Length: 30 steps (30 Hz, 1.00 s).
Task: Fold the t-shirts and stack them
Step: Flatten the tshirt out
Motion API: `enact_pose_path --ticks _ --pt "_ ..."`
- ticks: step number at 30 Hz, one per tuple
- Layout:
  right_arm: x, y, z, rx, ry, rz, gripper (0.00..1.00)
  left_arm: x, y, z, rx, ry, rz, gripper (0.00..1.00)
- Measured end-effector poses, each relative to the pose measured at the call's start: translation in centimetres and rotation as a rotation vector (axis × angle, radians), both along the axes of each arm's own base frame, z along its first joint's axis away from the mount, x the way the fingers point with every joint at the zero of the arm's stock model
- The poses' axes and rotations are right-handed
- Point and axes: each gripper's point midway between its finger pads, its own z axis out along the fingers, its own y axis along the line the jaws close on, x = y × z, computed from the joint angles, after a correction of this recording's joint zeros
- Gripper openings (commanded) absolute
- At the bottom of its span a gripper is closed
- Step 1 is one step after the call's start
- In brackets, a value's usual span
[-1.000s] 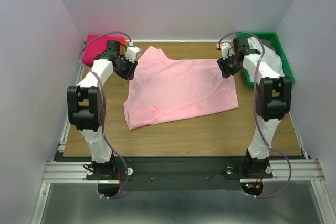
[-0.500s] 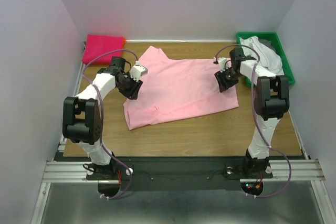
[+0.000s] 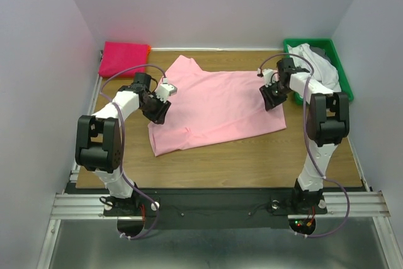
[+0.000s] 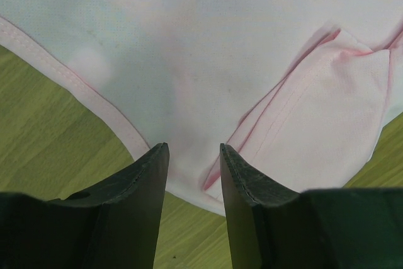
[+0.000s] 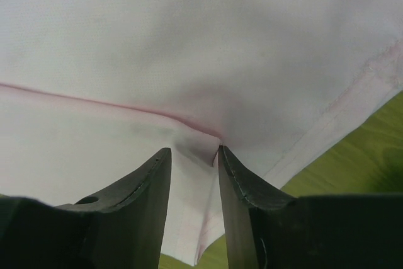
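Note:
A light pink t-shirt (image 3: 217, 105) lies spread flat on the wooden table (image 3: 252, 155). My left gripper (image 3: 158, 110) is low over the shirt's left edge. In the left wrist view it (image 4: 193, 152) is open, with the hem and a folded sleeve (image 4: 327, 99) just beyond its tips. My right gripper (image 3: 272, 97) is at the shirt's right edge. Its jaws (image 5: 193, 152) stand apart and press down on the cloth, with a small pucker of pink fabric (image 5: 201, 143) raised between them. A hot pink t-shirt (image 3: 124, 58) lies folded at the back left corner.
A green bin (image 3: 340, 69) at the back right holds crumpled white and grey t-shirts (image 3: 318, 61). White walls close in the table on three sides. Bare wood shows in front of the pink shirt.
Both grippers came forward from the shirt's far corners and dropped onto its left and right edges. The pink shirt itself has not shifted.

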Motion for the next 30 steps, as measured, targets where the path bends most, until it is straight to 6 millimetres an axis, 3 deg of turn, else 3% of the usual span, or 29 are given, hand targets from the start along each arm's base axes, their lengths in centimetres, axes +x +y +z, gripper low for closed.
enact_pose_path --ticks 3,6,9,10,11,24,30 --pt "-0.3 0.0 0.8 0.001 -0.009 0.0 0.4 -0.1 0.0 0.0 0.0 0.002 0.0 0.49" --pt "-0.3 0.0 1.3 0.0 -0.019 0.002 0.31 -0.1 0.0 -0.1 0.0 0.002 0.0 0.49" --pt "-0.4 0.0 1.3 0.0 -0.016 0.002 0.18 -0.1 0.0 -0.1 0.0 0.002 0.0 0.48" --pt "-0.5 0.0 1.3 0.0 -0.013 0.002 0.03 -0.1 0.0 -0.1 0.0 0.002 0.0 0.47" --pt "-0.5 -0.1 1.3 -0.001 -0.013 0.003 0.01 -0.1 0.0 -0.1 0.001 0.003 0.0 0.47" --pt "-1.1 -0.3 1.7 -0.012 -0.007 -0.001 0.01 -0.5 0.1 -0.2 0.007 0.008 -0.017 0.46" --pt "-5.5 -0.8 5.2 -0.027 -0.045 0.041 0.01 -2.0 0.3 0.0 0.011 0.011 -0.053 0.46"
